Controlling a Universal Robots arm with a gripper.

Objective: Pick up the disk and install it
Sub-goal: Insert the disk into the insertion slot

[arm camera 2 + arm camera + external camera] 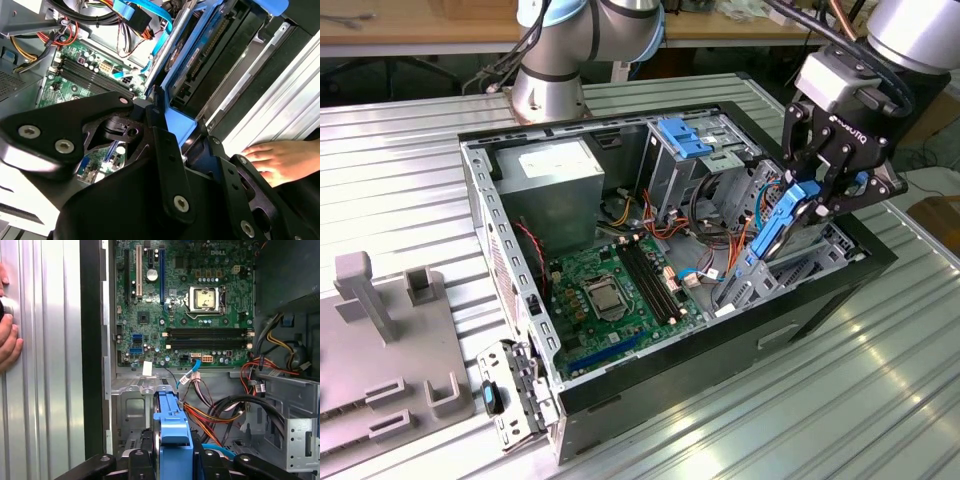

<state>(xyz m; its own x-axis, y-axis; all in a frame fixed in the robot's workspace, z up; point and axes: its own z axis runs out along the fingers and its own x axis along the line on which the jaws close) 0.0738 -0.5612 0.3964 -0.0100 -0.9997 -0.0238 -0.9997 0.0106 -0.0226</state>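
The black end effector (812, 192) is clamping the flat silver disk in its blue plastic frame (772, 232), holding it tilted over the drive bay inside the open black computer case (670, 375). Judged step: insertion, which is calling for alignment with the bay rails.

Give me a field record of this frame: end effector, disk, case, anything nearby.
computer case: open, on its side, motherboard exposed
disk: blue-framed, on edge, tilted, lower end inside the computer case at the exterior view's right
end effector: shut on the disk
person's hand: on the ribbed metal table beside the computer case
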